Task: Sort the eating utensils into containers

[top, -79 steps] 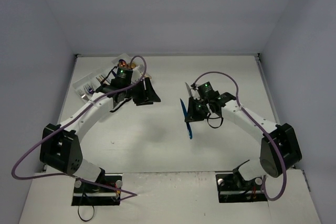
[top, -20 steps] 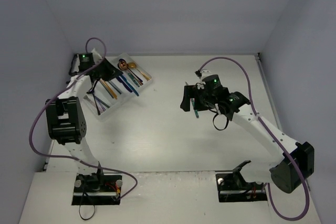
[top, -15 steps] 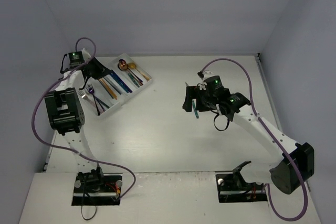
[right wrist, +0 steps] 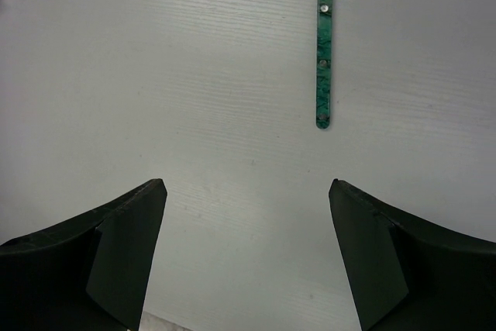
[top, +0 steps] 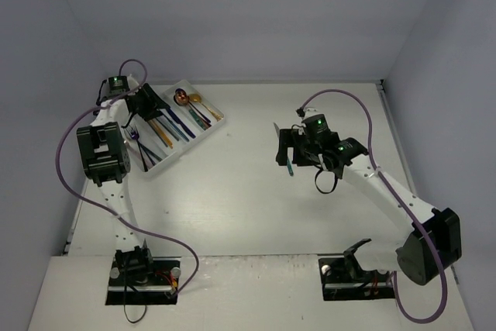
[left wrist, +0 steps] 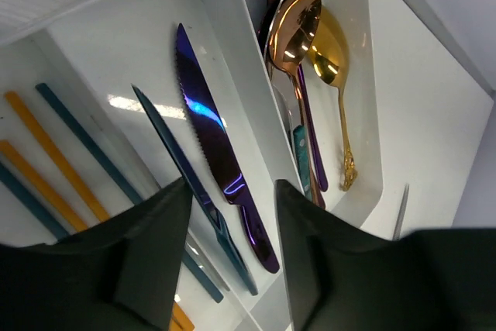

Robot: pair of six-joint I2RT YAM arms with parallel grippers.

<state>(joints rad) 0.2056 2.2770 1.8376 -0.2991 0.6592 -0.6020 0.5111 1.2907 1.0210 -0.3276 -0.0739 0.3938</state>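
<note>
Where the white, faintly ribbed desk (top: 232, 207) meets pale grey walls (top: 232, 21), a translucent white plastic tray (top: 190, 147) sits askew in the far left corner. Glossy metal pieces lie lengthwise along its dividers: purple knife (left wrist: 217, 153), teal knife (left wrist: 174, 160), orange chopsticks (left wrist: 46, 153), and copper spoon (left wrist: 298, 25) and gold spoon (left wrist: 333, 52) with their bowls toward the far edge. The left gripper (left wrist: 231, 191) hangs over them, fingers apart on nothing. Right of centre, a green-handled knife (right wrist: 325, 60) lies flat on the desk, handle toward the near edge. The right gripper (right wrist: 246, 185) gapes wide above it.
</note>
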